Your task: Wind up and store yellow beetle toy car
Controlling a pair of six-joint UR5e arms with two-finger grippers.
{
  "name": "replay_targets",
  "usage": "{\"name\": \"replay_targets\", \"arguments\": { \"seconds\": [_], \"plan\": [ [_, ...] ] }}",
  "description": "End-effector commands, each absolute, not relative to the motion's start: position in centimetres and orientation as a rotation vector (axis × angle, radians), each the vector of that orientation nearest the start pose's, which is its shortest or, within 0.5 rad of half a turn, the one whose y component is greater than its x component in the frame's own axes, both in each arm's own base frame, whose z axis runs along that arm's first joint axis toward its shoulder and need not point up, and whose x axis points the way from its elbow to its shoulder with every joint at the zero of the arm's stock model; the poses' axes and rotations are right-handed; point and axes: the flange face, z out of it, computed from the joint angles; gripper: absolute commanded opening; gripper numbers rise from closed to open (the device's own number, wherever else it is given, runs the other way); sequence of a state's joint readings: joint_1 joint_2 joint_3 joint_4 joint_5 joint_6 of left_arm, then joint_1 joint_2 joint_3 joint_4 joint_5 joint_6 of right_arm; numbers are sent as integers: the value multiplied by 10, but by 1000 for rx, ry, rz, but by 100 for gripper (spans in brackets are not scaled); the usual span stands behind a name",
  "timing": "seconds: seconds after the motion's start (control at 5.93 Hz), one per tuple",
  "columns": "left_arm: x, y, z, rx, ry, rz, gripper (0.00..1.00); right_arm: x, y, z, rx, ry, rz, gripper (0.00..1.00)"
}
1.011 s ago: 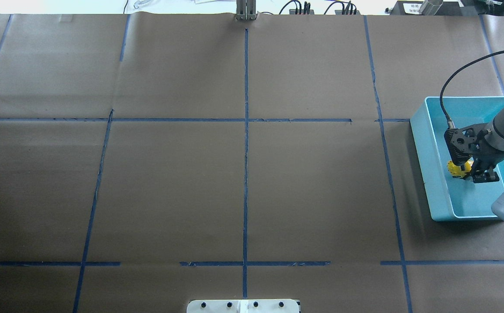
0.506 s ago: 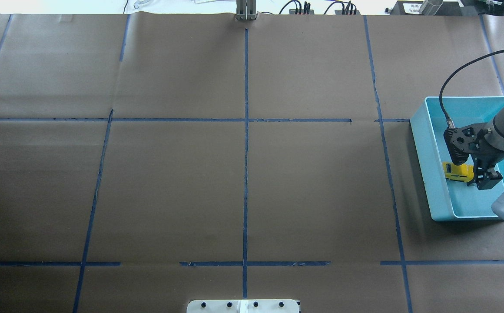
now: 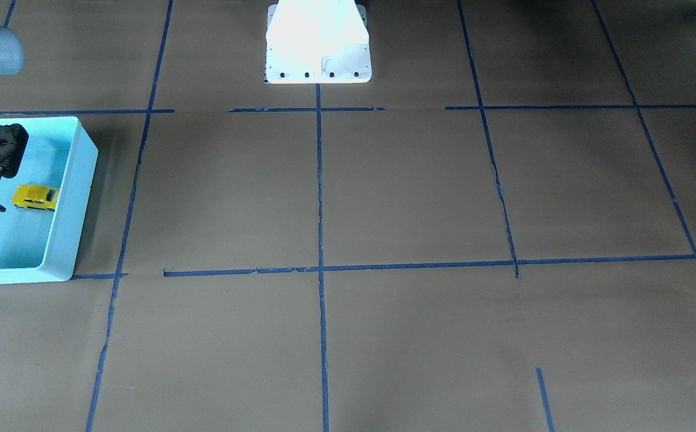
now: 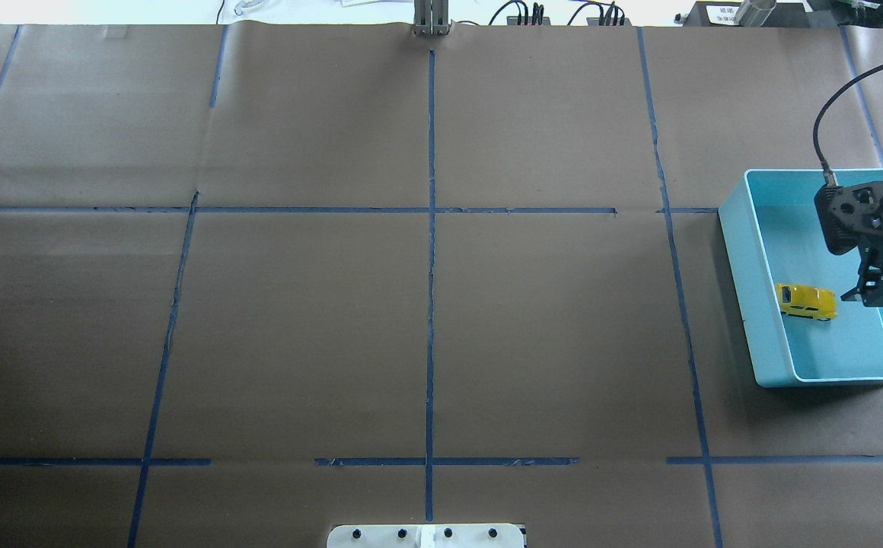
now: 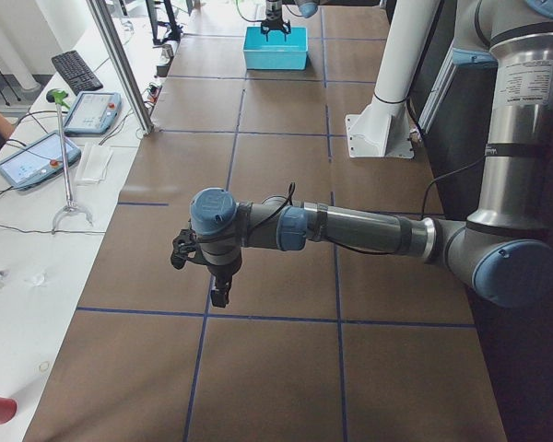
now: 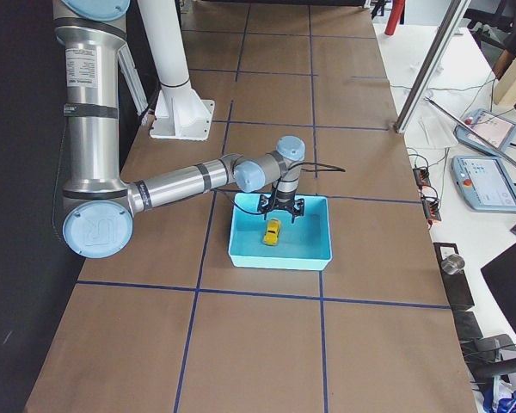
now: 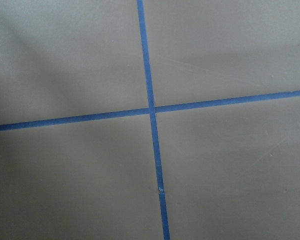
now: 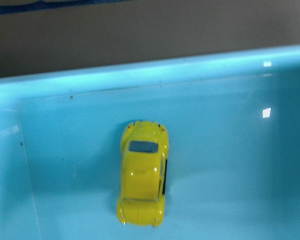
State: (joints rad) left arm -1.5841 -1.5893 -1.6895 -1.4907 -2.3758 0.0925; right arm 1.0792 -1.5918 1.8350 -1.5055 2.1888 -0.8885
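We find the tiny yellow beetle toy car [image 4: 805, 301] inside the light blue plastic bin [image 4: 750, 281]; the right gripper [image 4: 881, 293] hangs above it, released.

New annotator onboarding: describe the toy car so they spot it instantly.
Find the light blue bin at the overhead view's right edge. On its floor, near the right end effector, lies the toy car. It is tiny, rounded and bright yellow, and the only object in the bin.

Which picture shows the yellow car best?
The right wrist view: the yellow car is close up, roof and window clear, in the blue bin. Overhead, front-facing and right side views show it tiny; the left views miss it.
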Motion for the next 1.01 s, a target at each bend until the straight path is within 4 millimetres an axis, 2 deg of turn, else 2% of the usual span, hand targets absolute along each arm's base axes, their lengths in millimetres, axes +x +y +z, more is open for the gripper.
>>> {"name": "replay_targets", "arguments": {
  "seconds": [0.0,0.17,0.34,0.51,0.67,0.84],
  "plan": [
    [-69,-499,599,97,788,104,100,-68,-484,549,407,-686,-1171,100],
    [-69,-499,599,97,784,104,100,2,-482,557,385,-686,-1009,100],
    [-70,-499,599,96,784,102,100,39,-471,570,349,-703,-903,100],
    [-69,-499,598,99,784,104,100,67,-450,591,302,-715,-788,100],
    [-70,-499,598,99,784,103,100,83,-426,608,183,-778,-466,100],
    [-70,-499,598,98,784,102,100,83,-416,615,36,-817,-124,100]
  ]
}}
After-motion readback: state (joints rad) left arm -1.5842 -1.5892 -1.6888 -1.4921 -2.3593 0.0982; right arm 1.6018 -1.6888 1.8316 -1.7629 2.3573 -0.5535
